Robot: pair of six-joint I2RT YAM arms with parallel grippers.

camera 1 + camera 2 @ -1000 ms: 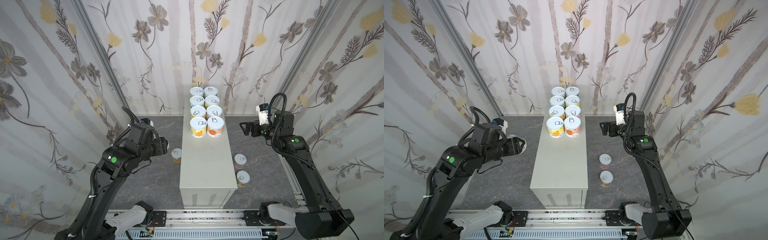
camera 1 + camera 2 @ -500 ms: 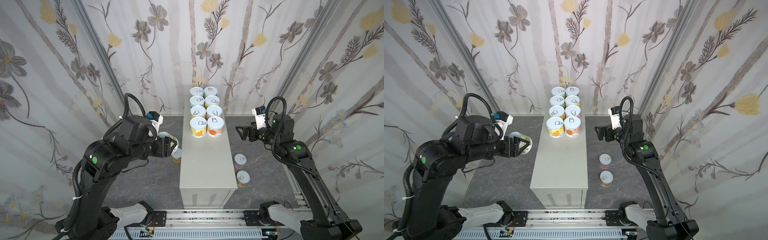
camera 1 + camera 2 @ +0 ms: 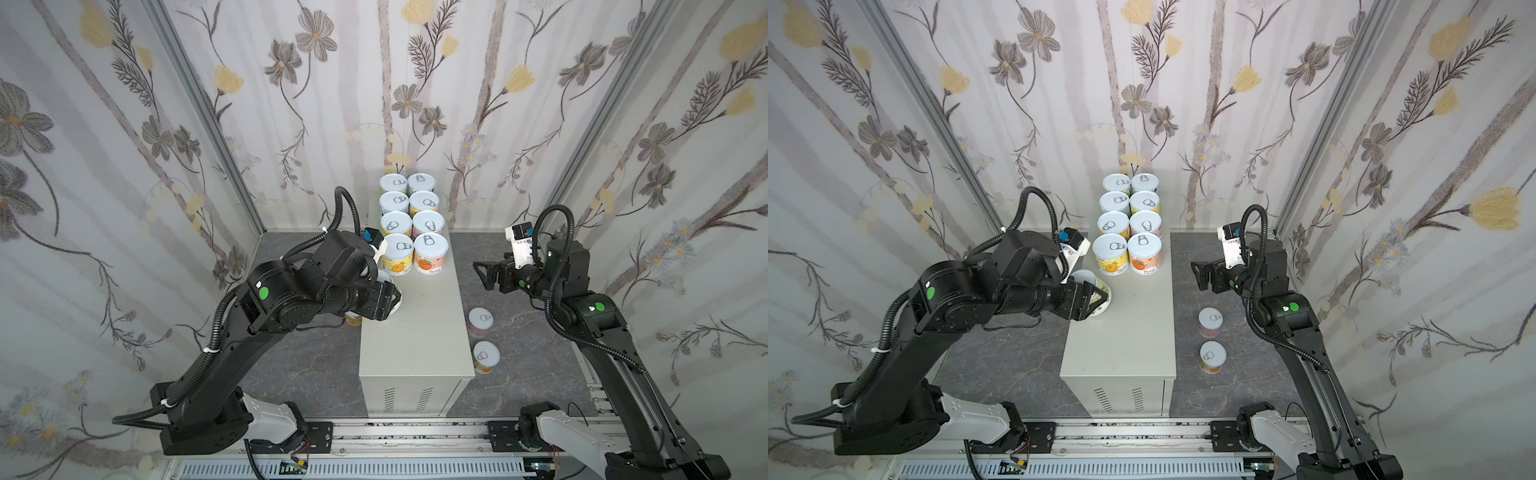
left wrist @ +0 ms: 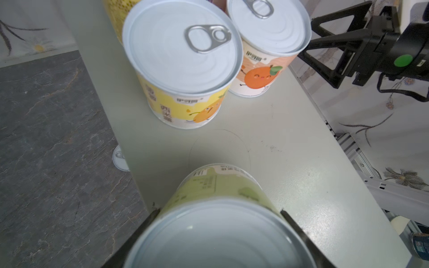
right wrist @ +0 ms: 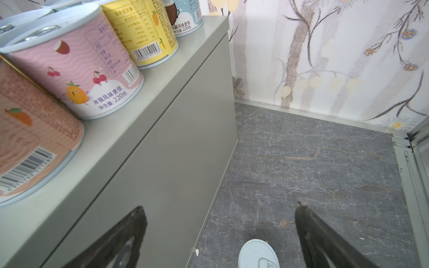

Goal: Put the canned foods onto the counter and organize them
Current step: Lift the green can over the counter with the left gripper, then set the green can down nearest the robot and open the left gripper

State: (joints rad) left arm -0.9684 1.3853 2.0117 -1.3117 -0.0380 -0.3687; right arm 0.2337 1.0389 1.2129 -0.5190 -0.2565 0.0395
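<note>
I am holding a green-labelled can (image 4: 220,190) in the left pincer (image 4: 218,214), tilted above the tabletop (image 3: 415,332) at the edge on that arm's side, just short of the eight cans (image 3: 394,203) paired at the far end. The next move is calling for levelling and lowering it beside the yellow can (image 4: 183,69). The right pincer (image 3: 484,274) is hanging wide and empty; the left wrist view is showing the green label plainly, while both top views are showing two more cans (image 3: 481,320) on the floor (image 3: 523,374).

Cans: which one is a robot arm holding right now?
The green can, clamped in the left gripper over the counter's left edge. The other cans stand free on the counter or the floor.
</note>
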